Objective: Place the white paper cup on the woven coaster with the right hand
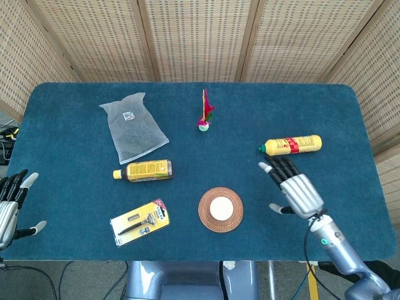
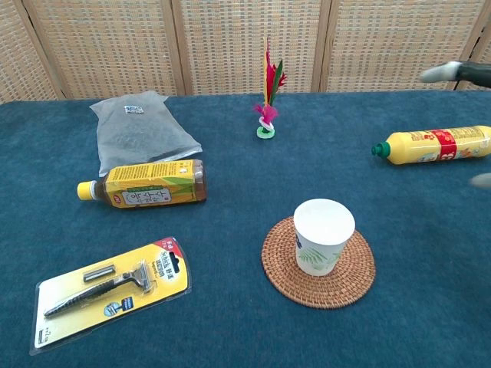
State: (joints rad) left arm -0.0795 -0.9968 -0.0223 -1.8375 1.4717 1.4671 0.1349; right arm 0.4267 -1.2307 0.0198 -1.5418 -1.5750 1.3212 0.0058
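Head view: white paper cup [image 1: 220,209] stands upright on the woven coaster [image 1: 205,217], roughly centred, coaster rim visible all round it. Right robot hand [image 1: 295,192] is well apart from the cup, to its right, fingers spread and holding nothing. Left robot hand [image 1: 9,205] sits at the left edge of the desk [image 1: 75,156], fingers also apart, nothing in it.

Chest view: cup [image 2: 323,236] upright, mouth up, looks empty inside; white wall with a green leaf print low on the side, tapering toward the base. Coaster [image 2: 353,277] is a round, brown, tightly coiled weave, lying flat. Only a fingertip or two of the right hand shows at the right frame edge.

Judgement: placement looks complete; cup free-standing.

Risks from here:
- Cup is light and empty, so a brush from the right forearm or fingers on any sweep across the coaster would tip it or slide it off.
- Woven surface is slightly uneven; a base set near the rim could rock. It appears well inside, so low concern.
- Yellow bottle [image 1: 291,145] lies on its side just beyond the right fingertips; a nudge could set it rolling, though it is well apart from the cup.

Razor pack [image 1: 140,221], tea bottle [image 1: 143,170], plastic bag [image 1: 132,127] and shuttlecock [image 1: 205,112] are away from the working area.
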